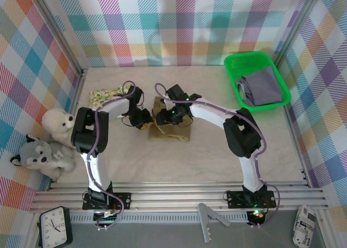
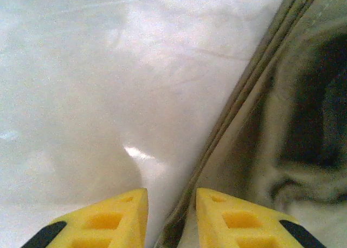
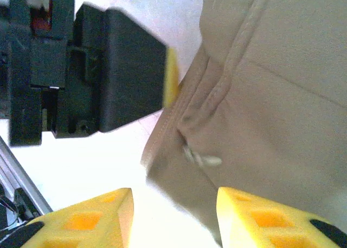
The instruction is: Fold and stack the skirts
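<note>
Top external view: the olive skirt (image 1: 172,130) lies partly folded in the middle of the table (image 1: 217,167), and both arms bend inward over its upper left part.
Left side: the left gripper (image 2: 171,199) sits low over the table at the olive skirt's left edge. Its yellow fingers (image 2: 116,221) are parted, and the stitched hem runs into the gap between them without being pinched.
Right side: the right gripper (image 3: 173,199) is released, fingers partly open. A corner of the olive skirt lies between them, and one finger (image 3: 260,218) overlaps the cloth. I cannot tell whether it touches.
Right wrist view: the left gripper's black body and one yellow tip sit just beside the skirt's seamed edge. A small pale bit (image 3: 205,160) on the seam is too blurred to name.
Floral skirt: the yellow-green floral skirt (image 1: 105,95) lies at the back left of the table, just beside the left arm's elbow and apart from the olive one.
Grey skirt: the grey skirt (image 1: 264,86) lies bunched inside the green tray (image 1: 241,60) at the back right corner, well apart from the other two.
Toys: a white plush (image 1: 57,123) and a grey plush (image 1: 40,157) sit against the left wall, touching each other.
Clock: a black clock (image 1: 54,226) lies at the near left corner, in front of the rail.
</note>
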Motion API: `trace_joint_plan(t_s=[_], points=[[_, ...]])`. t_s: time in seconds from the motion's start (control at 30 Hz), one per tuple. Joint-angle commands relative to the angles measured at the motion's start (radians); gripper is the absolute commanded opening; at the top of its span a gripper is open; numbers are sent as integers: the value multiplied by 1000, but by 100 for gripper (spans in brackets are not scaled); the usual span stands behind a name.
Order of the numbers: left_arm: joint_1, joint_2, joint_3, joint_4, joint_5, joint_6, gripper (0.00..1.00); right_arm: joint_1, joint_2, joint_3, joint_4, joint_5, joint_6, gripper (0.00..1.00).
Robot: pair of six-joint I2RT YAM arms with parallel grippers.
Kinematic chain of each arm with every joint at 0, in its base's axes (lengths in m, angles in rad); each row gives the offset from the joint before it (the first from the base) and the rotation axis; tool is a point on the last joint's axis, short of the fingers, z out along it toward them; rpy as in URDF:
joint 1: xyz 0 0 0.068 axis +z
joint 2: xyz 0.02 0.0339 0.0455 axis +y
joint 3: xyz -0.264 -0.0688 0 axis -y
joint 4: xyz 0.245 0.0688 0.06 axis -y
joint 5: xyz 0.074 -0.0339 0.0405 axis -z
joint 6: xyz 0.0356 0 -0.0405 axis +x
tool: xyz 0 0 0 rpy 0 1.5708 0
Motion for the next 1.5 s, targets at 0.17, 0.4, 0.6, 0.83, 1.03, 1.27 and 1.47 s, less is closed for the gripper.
trace_joint_plan(t_s=[0.17, 0.4, 0.6, 0.83, 1.03, 1.27, 1.47], points=[[-40, -226, -8, -98, -56, -2, 33, -174, -28, 3, -27, 96, -122, 8], [-161, -94, -14, 176, 167, -163, 32, -184, 199, 263, -198, 232, -297, 3], [-174, 43, -14, 148, 82, -155, 31, -184, 284, 326, -347, 367, -186, 5], [-134, 129, 101, -27, -31, 46, 32, -181, 90, -33, -296, 205, -40, 6], [-133, 236, 310, -92, 33, 178, 33, -119, -108, -396, 198, -103, 386, 17], [-123, 80, 294, -80, 54, 182, 46, -172, -270, -466, 256, 146, 381, 38], [-56, -66, 143, -45, -51, 127, 53, -223, -216, -390, 225, 150, -13, 52]])
